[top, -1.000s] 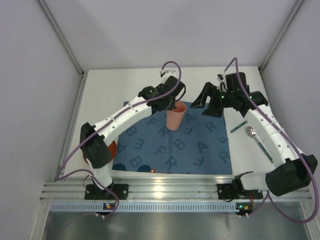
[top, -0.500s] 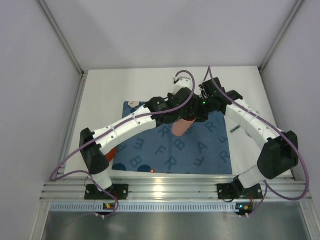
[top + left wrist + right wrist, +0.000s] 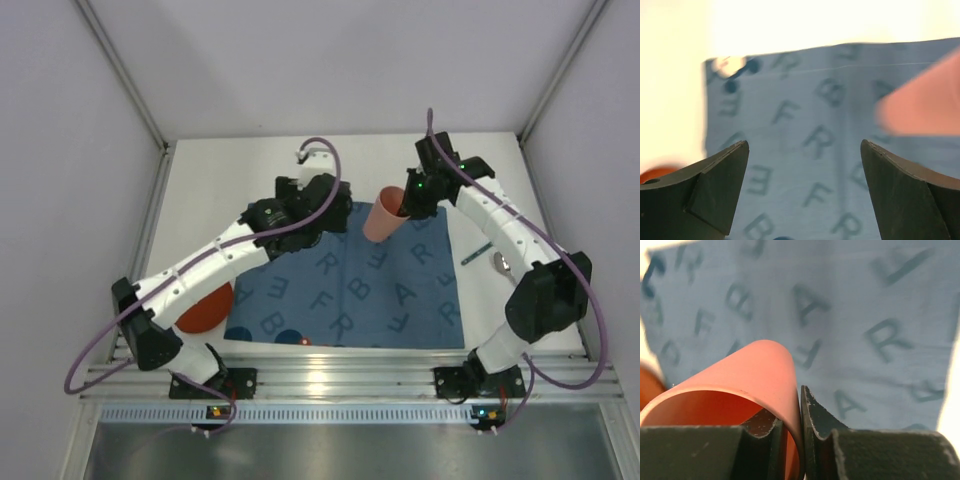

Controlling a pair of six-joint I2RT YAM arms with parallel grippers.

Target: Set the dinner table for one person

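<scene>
Setting is barely begun: the right claw (image 3: 790, 404) pinches the salmon cup (image 3: 383, 213) by its rim, tilted over the blue mat's (image 3: 380, 290) far edge. The left claw (image 3: 804, 145) hangs spread, empty. A red dish (image 3: 203, 308) and a spoon (image 3: 503, 263) wait on the white surface (image 3: 220, 180).

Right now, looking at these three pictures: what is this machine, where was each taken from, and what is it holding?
These are two robot arms bolted at the near edge of a white dinner table. The wide picture comes from a fixed camera above and behind them; the other two come from a camera on each wrist, looking past its own fingers. On the table lie a blue cloth mat printed with letters, a red dish partly hidden under the left arm, and a spoon at the right. The right gripper pinches the wall of an orange-pink cup, tilted over the mat. The left gripper is open and empty.
</scene>
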